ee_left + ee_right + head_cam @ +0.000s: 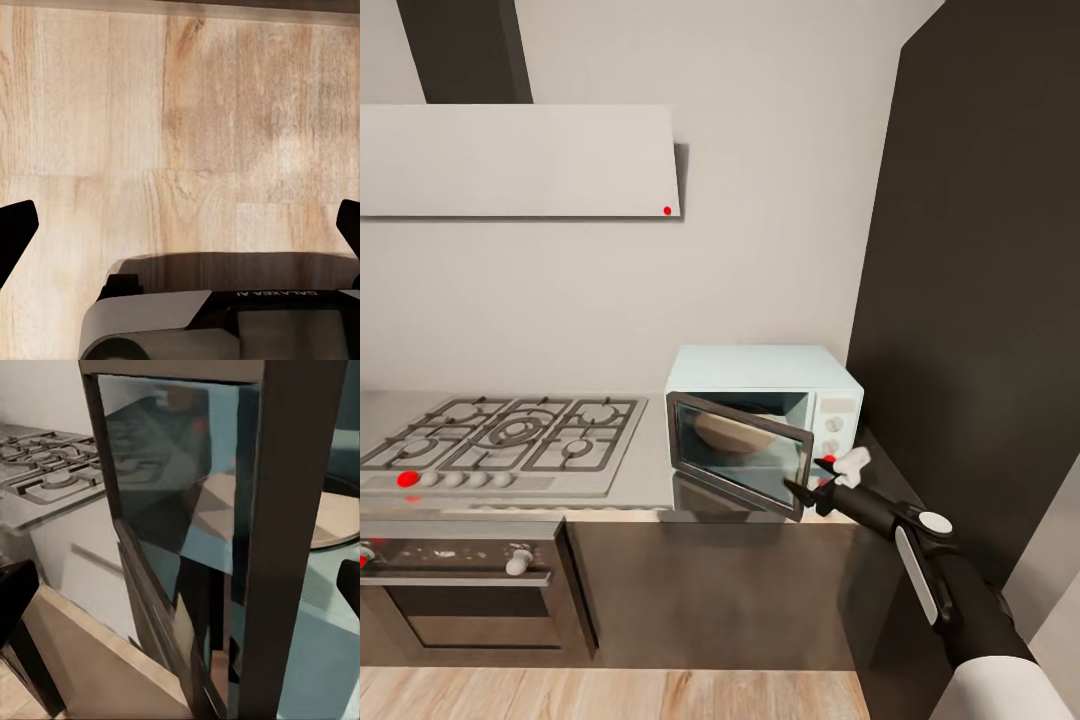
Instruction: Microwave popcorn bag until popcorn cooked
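Can't tell what the brown shape behind the microwave (pixel 764 400) door (pixel 738 455) is, too blurry through the glass. Below the hob (pixel 500 440), the oven (pixel 455 590) runs off frame.

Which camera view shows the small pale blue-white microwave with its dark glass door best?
The head view: the whole microwave sits on the grey steel countertop, door ajar, knobs visible, right gripper at the door's edge. The right wrist view gives a close-up of the door and some interior. The left wrist view faces wood floor.

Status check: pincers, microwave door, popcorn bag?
Right pincer at the microwave door edge, door ajar. Left pincer open over wood floor. Brown shape behind glass, bag unconfirmed.
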